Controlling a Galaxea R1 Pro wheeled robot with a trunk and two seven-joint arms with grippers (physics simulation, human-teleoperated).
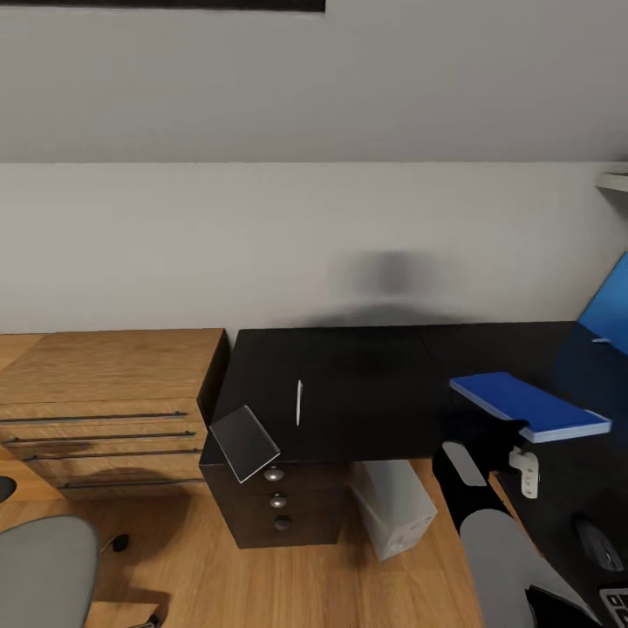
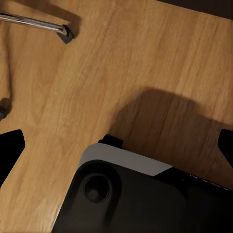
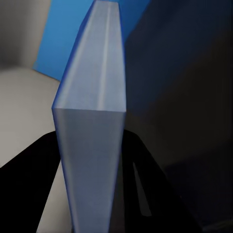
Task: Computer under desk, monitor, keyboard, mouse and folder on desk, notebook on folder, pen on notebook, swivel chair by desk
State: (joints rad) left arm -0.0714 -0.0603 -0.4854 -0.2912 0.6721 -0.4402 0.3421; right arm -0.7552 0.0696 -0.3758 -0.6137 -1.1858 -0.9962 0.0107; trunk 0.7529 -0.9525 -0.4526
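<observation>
Head view: right gripper (image 1: 523, 460) holds the folder (image 1: 530, 405) flat above the desk (image 1: 366, 384), clamped at its near right end; the folder's long axis runs far-left to near-right. Mouse (image 1: 597, 542) lies near-right of it on the desk, keyboard (image 1: 616, 605) nearer still. Notebook (image 1: 244, 443) overhangs the desk's near-left corner, pen (image 1: 299, 402) just beyond it. Computer (image 1: 394, 508) stands beneath.

Left wrist view: left gripper (image 2: 116, 145) spread wide, empty, over floor (image 2: 145, 58).

Right wrist view: fingers (image 3: 29, 179) clamp the folder (image 3: 92, 121) edge-on. Judgement: set-down lies down and right, toward the mouse.
</observation>
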